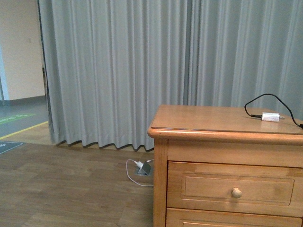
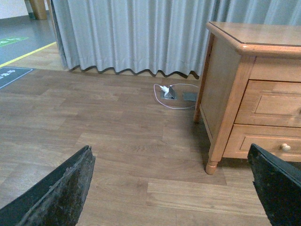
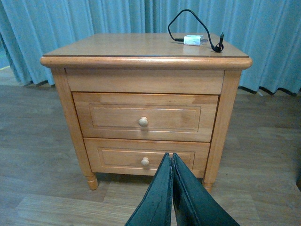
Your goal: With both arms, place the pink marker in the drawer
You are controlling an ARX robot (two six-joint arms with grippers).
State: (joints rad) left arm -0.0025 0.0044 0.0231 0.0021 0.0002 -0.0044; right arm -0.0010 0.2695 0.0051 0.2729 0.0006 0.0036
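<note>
The pink marker shows in no view. The upper drawer (image 1: 208,187) of the honey-brown dresser is closed, its round knob (image 1: 236,192) facing me; it also shows in the right wrist view (image 3: 113,117) and at the edge of the left wrist view (image 2: 275,103). My left gripper (image 2: 169,155) is open and empty, low over the wooden floor, to the left of the dresser. My right gripper (image 3: 170,157) is shut with nothing between its fingers, in front of the dresser and level with the lower drawer. Neither arm shows in the front view.
A white adapter (image 1: 271,117) with a black cable lies on the dresser top (image 1: 203,118). The lower drawer (image 3: 122,157) is closed. A floor socket with a white cable (image 2: 167,92) sits beside the dresser. Grey curtains (image 1: 118,71) hang behind.
</note>
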